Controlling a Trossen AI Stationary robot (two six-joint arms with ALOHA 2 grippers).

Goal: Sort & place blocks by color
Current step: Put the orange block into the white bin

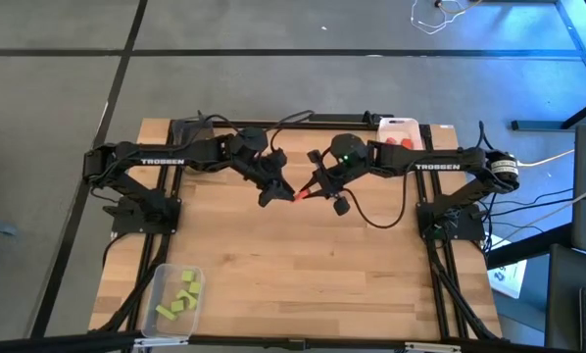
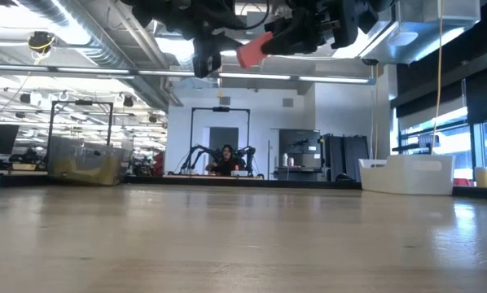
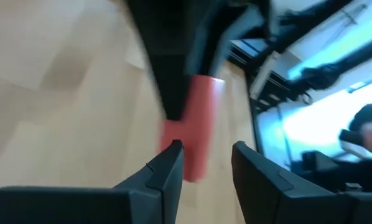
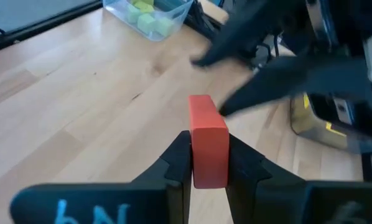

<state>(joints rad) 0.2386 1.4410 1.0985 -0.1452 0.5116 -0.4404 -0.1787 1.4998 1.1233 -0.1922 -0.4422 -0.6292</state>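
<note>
My right tool [image 4: 209,163] is pinching a red block [image 4: 208,142] between its two fingers, raised well above the tabletop [image 1: 303,265] over its middle. My left tool [image 3: 206,163] meets it nose to nose, fingers spread, with the free end of that block reaching just between their tips. Green blocks [image 1: 178,297] lie in a clear tray [image 1: 162,279] far off beyond my left tool, near the tabletop's edge. More red blocks [image 1: 401,142] sit in a white tray [image 1: 399,125] behind my right tool.
</note>
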